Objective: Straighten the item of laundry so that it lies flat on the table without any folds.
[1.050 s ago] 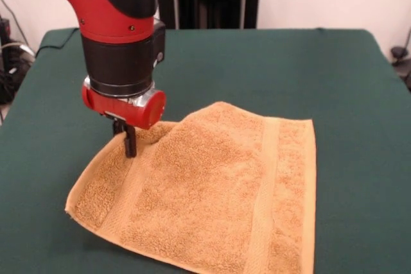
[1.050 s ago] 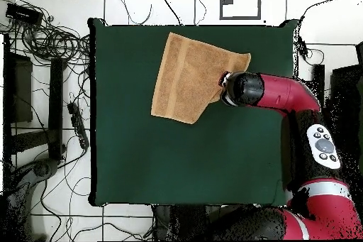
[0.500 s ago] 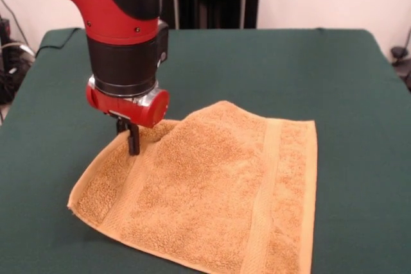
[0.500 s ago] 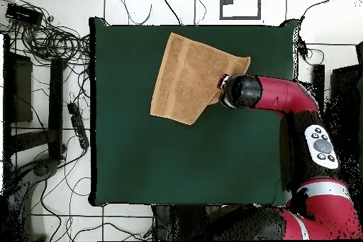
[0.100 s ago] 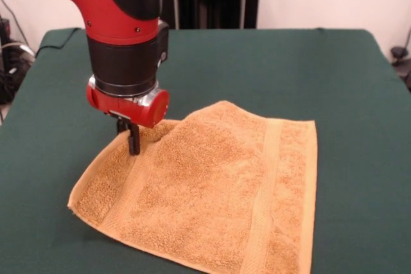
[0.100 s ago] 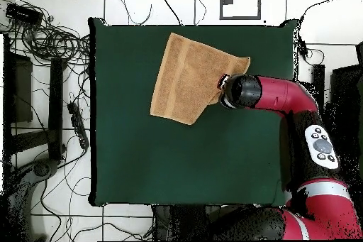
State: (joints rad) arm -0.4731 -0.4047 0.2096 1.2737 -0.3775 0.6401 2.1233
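Front view: the gripper, fingers pressed together and apparently pinching the folded-in corner of the towel at centre left, holds it so the fold can likely be drawn outward over the table.

the towel lies on the table, near one long edge and closer to one corner of it than to the other, skewed to the table's edges. the gripper stands on the towel's side edge, with the arm reaching in over the table's nearest side edge
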